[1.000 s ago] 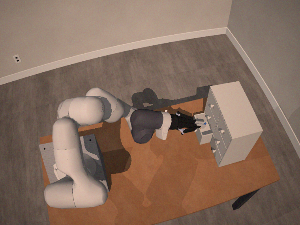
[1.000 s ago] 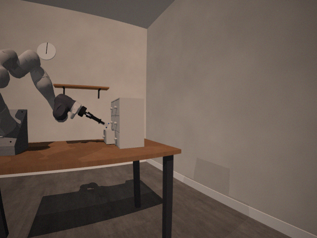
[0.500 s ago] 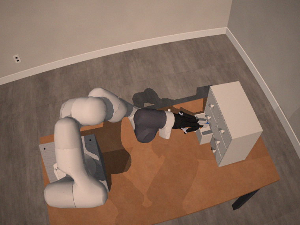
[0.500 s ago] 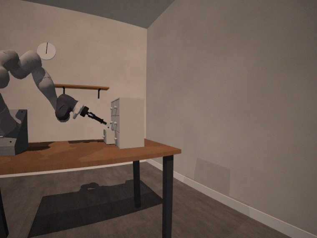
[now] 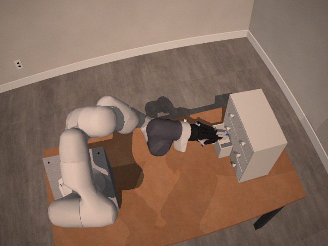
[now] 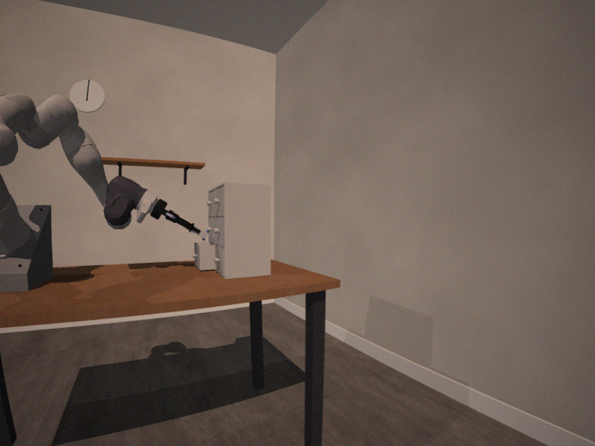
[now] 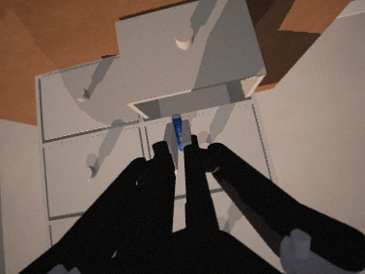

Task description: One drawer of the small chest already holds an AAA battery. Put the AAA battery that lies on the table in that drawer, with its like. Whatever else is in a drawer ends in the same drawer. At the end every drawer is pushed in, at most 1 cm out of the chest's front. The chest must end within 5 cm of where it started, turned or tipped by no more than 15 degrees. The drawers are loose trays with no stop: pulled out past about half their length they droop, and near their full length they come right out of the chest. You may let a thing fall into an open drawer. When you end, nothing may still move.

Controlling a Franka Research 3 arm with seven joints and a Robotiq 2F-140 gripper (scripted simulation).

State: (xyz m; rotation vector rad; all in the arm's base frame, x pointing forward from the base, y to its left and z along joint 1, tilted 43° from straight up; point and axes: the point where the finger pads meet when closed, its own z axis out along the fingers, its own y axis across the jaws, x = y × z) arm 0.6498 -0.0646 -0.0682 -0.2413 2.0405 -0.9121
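Note:
The small white chest (image 5: 258, 119) (image 6: 246, 230) (image 7: 72, 178) stands at the table's far right, with two columns of knobbed drawers. One bottom drawer (image 5: 223, 151) (image 6: 203, 259) (image 7: 145, 58) is pulled partly out; its contents are hidden from me. My gripper (image 5: 221, 135) (image 6: 197, 231) (image 7: 180, 132) is shut on a blue AAA battery (image 5: 227, 134) (image 7: 177, 126), which sticks out past the fingertips. It hangs tilted downward right above the open drawer's cavity, close to the chest's front.
The robot's grey base mount (image 5: 52, 169) (image 6: 28, 249) sits at the table's left end. The table's right edge (image 5: 296, 185) runs close behind the chest. A wall shelf (image 6: 153, 163) hangs behind the table. The other drawers are pushed in.

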